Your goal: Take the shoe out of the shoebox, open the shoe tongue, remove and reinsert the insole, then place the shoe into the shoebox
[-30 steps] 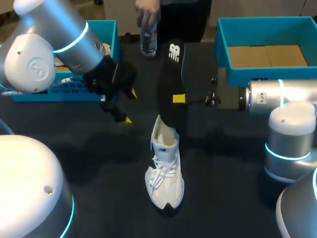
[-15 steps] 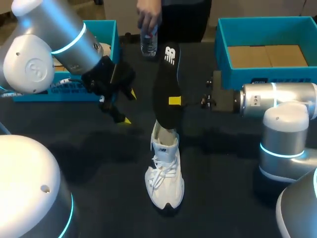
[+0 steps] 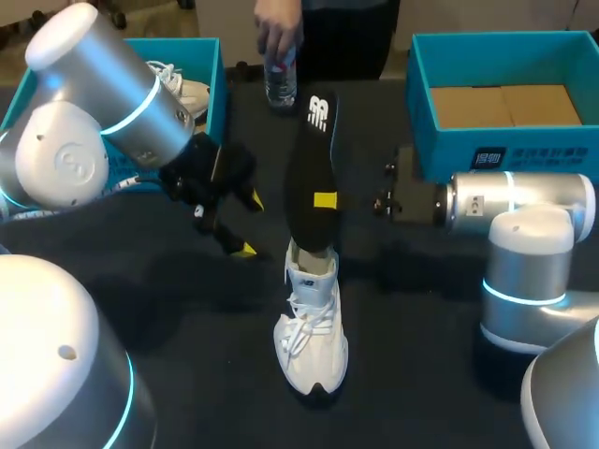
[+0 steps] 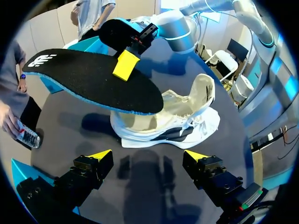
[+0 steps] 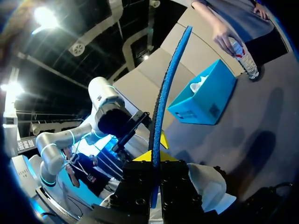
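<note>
A white shoe (image 3: 311, 332) stands on the dark table, toe toward the near edge. Above it the black insole (image 3: 312, 168) with a blue underside hangs steeply, its lower end at the shoe's opening. My right gripper (image 3: 325, 199) is shut on the insole's middle, coming in from the right. In the right wrist view the insole (image 5: 168, 88) runs edge-on out of that gripper (image 5: 155, 159), with the shoe (image 5: 210, 184) beside it. My left gripper (image 3: 249, 224) stands open just left of the shoe, holding nothing. From the left wrist, the shoe (image 4: 177, 121) and insole (image 4: 88, 79) lie ahead of this gripper (image 4: 149, 156).
A blue shoebox (image 3: 421, 103) with a cardboard bottom sits at the back right. Another blue box (image 3: 211, 65) at the back left holds a second white shoe (image 3: 182, 89). A person's hand holds a water bottle (image 3: 281, 79) at the table's far edge.
My right arm has shifted left and lowered the insole, bringing its lower end to the shoe's opening. The left gripper has moved slightly closer to the shoe.
</note>
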